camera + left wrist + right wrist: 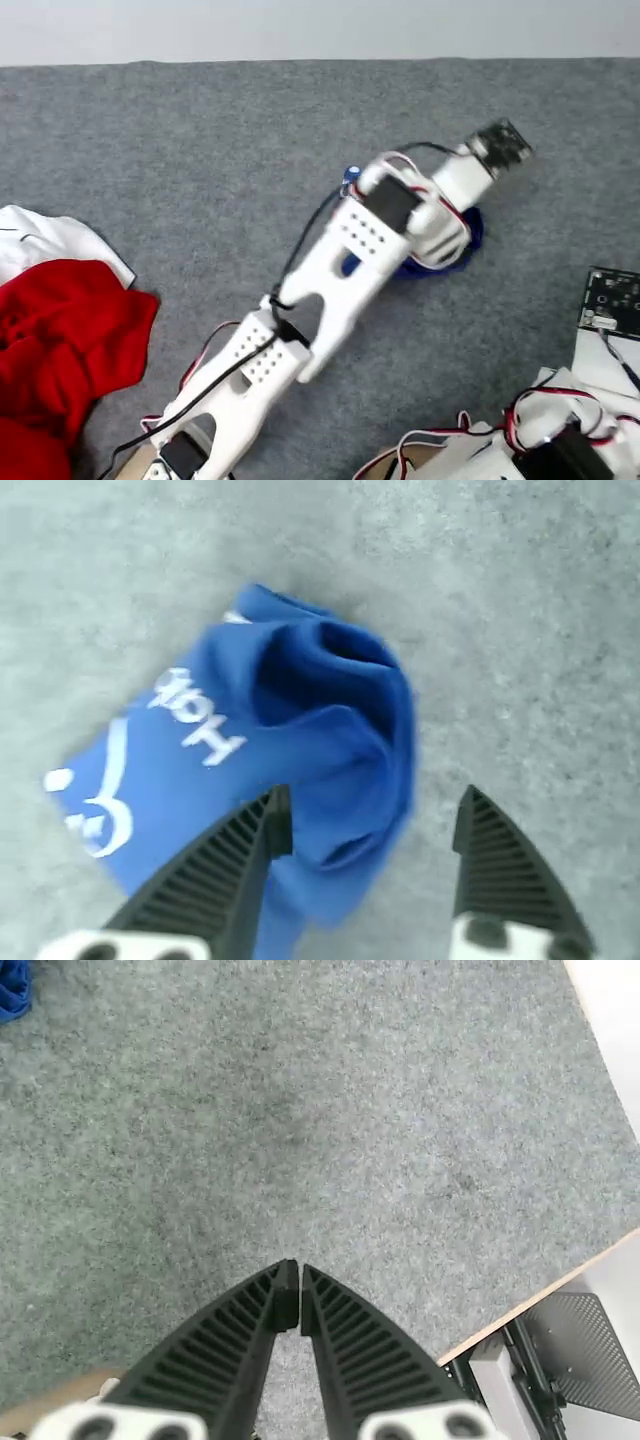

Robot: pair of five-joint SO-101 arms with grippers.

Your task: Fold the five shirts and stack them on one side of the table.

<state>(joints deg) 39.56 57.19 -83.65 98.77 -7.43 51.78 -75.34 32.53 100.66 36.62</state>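
Jaws spread wide, the left gripper (pixel 375 798) hangs over the crumpled blue fabric shirt with white print (pixel 290 720), its bunched edge between them. It would likely do best to pinch one outer layer, not the whole bunch. The right gripper (pixel 300 1265) is pressed together, well aside.

The table (pixel 180 140) is covered with rough, matt grey felt; the blue shirt (pixel 300 720) is made of soft, matt cloth.

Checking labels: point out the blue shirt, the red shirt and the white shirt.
blue shirt (pixel 310 740): left wrist view, bunched middle fold.
red shirt (pixel 60 335): high view, centre of the crumpled heap.
white shirt (pixel 45 240): high view, exposed part beside the red shirt.
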